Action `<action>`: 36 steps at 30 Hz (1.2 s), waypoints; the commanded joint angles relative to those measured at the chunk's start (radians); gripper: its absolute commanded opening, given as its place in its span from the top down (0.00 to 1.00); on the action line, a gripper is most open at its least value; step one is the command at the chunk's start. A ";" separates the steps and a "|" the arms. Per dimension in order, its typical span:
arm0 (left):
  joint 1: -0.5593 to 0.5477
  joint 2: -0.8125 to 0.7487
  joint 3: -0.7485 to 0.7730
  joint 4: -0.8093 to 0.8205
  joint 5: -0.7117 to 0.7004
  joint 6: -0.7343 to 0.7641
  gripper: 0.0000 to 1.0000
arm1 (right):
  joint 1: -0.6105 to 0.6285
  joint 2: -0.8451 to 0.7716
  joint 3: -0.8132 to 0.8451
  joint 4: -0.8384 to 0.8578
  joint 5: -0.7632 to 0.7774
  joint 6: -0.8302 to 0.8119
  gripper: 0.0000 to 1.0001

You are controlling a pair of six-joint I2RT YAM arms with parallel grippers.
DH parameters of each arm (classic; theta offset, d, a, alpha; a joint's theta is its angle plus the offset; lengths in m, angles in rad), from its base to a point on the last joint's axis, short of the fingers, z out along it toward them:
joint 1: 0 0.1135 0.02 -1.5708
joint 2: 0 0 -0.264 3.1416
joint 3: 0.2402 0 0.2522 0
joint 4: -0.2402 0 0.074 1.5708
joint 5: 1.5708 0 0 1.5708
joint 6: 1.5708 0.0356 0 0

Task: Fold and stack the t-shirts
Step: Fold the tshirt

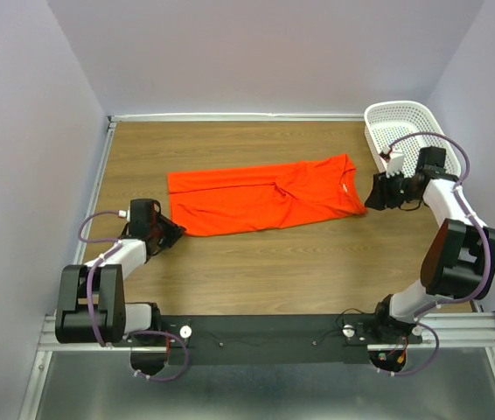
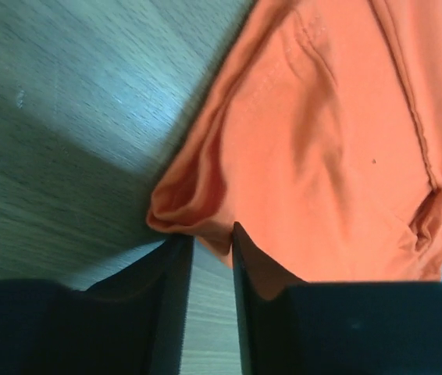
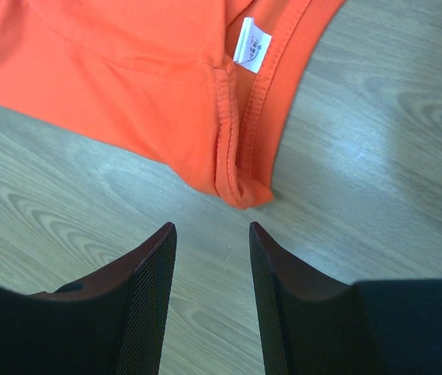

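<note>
The orange-red t-shirt [image 1: 265, 194] lies flat on the wooden table as a long folded band, with its round neck and white label [image 3: 251, 44] toward the right. My left gripper [image 1: 175, 233] is low at the shirt's near-left corner [image 2: 176, 212]. Its jaws [image 2: 212, 234] stand narrowly apart, and the rumpled corner reaches just between their tips while table shows through the gap. My right gripper [image 1: 372, 196] is at the collar end. It is open [image 3: 212, 226] with bare table between the fingers, just short of the hemmed shoulder corner [image 3: 240, 183].
A white perforated basket [image 1: 402, 122] stands at the back right corner, just behind the right arm. Purple walls close the table on three sides. Bare wood lies in front of and behind the shirt.
</note>
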 commanded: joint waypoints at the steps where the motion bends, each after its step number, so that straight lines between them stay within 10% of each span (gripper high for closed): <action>1: -0.003 0.034 0.002 -0.085 -0.075 0.023 0.70 | -0.010 0.013 -0.009 -0.040 -0.048 -0.028 0.50; 9: -0.002 0.013 -0.020 -0.071 -0.047 0.056 0.99 | -0.012 0.029 0.003 -0.079 -0.041 -0.054 0.50; 24: -0.003 -0.006 -0.041 -0.045 -0.003 0.077 1.00 | -0.012 0.264 0.126 -0.099 -0.100 -0.094 0.51; 33: 0.001 -0.022 -0.044 -0.068 -0.007 0.065 1.00 | -0.023 0.222 0.095 -0.089 -0.010 -0.091 0.99; 36: 0.006 -0.064 -0.049 -0.079 -0.013 0.056 1.00 | -0.085 0.190 0.095 -0.083 0.031 -0.072 0.99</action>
